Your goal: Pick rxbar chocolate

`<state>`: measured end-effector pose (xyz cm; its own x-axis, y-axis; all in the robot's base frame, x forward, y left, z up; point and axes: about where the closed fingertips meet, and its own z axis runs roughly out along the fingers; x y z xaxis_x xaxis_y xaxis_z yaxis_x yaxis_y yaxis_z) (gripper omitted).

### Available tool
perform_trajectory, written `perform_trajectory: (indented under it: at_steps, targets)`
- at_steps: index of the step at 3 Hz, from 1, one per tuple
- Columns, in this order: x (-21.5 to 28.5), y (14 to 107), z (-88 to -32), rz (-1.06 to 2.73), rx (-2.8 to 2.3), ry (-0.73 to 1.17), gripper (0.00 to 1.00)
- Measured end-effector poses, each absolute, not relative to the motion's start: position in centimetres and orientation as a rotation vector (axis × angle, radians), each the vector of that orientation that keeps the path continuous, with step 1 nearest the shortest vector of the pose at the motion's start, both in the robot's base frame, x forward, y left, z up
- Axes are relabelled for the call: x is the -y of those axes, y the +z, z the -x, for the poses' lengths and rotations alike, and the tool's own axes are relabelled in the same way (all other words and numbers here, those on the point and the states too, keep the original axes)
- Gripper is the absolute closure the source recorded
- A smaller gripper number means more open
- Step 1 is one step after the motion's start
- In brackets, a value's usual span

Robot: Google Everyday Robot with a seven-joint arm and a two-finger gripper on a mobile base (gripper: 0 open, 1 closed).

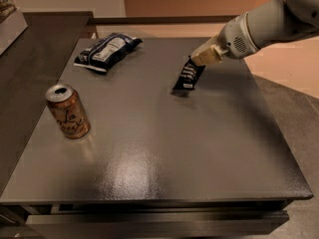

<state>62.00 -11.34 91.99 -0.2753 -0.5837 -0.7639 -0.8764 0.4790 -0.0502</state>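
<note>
1. Can [67,111]: upright on the table [169,153], top opened. It stands well left of the gripper [199,60] and nearer the front edge.
2. Bag [107,51]: dark blue and white, crinkly, lying flat. It is left of the gripper, about level with it, and well apart from it.
3. Bar [189,75]: black with white lettering, tilted, slanting down and left from the gripper tips. A shadow lies on the table just under its lower end; cannot tell whether that end touches.
4. Gripper: clamped on the bar's upper end, over the table's right rear part.
5. Arm [259,26]: white, runs up and right from the gripper to the top-right corner.
</note>
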Motion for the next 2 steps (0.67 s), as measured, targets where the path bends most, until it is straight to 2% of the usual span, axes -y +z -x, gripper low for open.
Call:
perform_trajectory:
  at_steps: [1, 2]
  targets:
    - [11.78, 96.34, -61.71, 1.228, -1.902, 0.503, 1.0]
    - [11.78, 96.34, -61.71, 1.228, -1.902, 0.503, 1.0]
